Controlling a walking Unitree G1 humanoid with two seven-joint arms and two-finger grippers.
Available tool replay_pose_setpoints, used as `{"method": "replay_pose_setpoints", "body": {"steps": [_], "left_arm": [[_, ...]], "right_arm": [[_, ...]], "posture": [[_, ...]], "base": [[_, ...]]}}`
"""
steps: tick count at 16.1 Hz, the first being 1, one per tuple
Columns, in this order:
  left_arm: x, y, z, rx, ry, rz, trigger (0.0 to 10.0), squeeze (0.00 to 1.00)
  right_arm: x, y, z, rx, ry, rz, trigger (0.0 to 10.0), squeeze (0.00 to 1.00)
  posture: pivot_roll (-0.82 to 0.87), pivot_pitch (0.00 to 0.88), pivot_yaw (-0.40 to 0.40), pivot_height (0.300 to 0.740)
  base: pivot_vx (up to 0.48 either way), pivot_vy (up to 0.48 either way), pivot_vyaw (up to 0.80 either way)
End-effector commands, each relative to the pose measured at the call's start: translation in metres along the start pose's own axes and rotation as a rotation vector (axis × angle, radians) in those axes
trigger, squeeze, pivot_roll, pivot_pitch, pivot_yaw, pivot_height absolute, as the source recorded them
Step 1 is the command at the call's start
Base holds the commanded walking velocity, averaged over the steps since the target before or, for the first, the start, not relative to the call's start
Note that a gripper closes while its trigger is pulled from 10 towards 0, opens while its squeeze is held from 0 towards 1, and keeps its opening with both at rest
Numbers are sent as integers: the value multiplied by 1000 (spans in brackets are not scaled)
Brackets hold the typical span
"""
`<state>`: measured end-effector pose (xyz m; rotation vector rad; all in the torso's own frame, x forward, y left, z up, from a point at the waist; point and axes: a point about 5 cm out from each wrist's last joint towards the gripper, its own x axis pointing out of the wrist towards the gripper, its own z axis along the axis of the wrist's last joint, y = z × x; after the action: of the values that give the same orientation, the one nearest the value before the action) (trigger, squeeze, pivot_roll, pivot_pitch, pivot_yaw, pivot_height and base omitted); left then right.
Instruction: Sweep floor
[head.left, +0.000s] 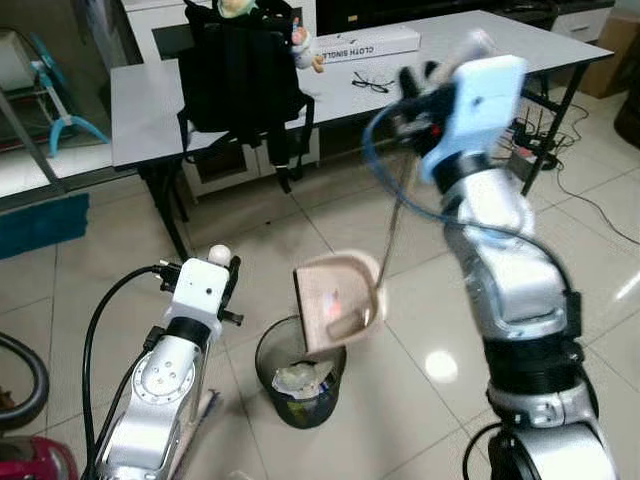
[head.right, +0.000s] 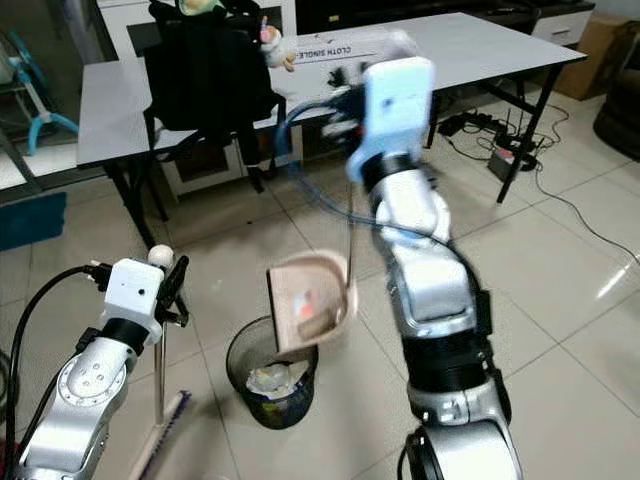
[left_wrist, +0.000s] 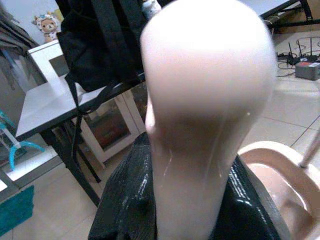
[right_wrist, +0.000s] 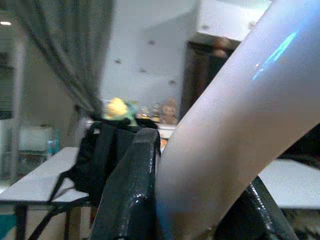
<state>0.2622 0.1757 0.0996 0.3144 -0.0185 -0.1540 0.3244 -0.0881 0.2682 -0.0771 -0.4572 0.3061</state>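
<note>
My right gripper (head.left: 413, 92) is raised high and shut on the thin handle (right_wrist: 240, 125) of a pink dustpan (head.left: 338, 300). The pan hangs tilted, its mouth facing left over a round black bin (head.left: 300, 378) with rubbish inside. Lower on the left, my left gripper (head.left: 226, 278) is shut on the upright broom handle, whose rounded pale top (head.left: 218, 255) sticks out above the fingers (left_wrist: 130, 200). The broom's bristle head (head.right: 168, 425) rests on the tiles beside the bin.
A grey table (head.left: 140, 110) stands behind, bearing a black backpack (head.left: 240, 70), glasses (head.left: 371, 83) and a long white box (head.left: 365, 45). Cables and a power strip (head.left: 520, 150) lie under its right end. A red vacuum (head.left: 30, 455) sits at lower left.
</note>
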Motion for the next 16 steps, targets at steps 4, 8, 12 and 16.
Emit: {"method": "replay_pose_setpoints", "body": {"steps": [4,8,12,16], "left_arm": [[0,4,4,26,-28,21,10000,0],[-1,3,4,26,-33,25,10000,0],[-2,2,4,27,-34,26,10000,0],[-1,3,3,27,-34,25,10000,0]], "right_arm": [[-9,42,3,-135,-121,211,10000,0],[-24,73,2,-210,-215,354,10000,0],[-36,96,1,-246,-262,494,10000,0],[-43,106,-1,-263,-290,562,10000,0]], "posture": [[-39,0,49,740],[-31,0,39,740],[-26,0,34,740],[-25,0,34,740]], "base": [[0,0,0],[0,0,0],[0,0,0],[0,0,0]]}}
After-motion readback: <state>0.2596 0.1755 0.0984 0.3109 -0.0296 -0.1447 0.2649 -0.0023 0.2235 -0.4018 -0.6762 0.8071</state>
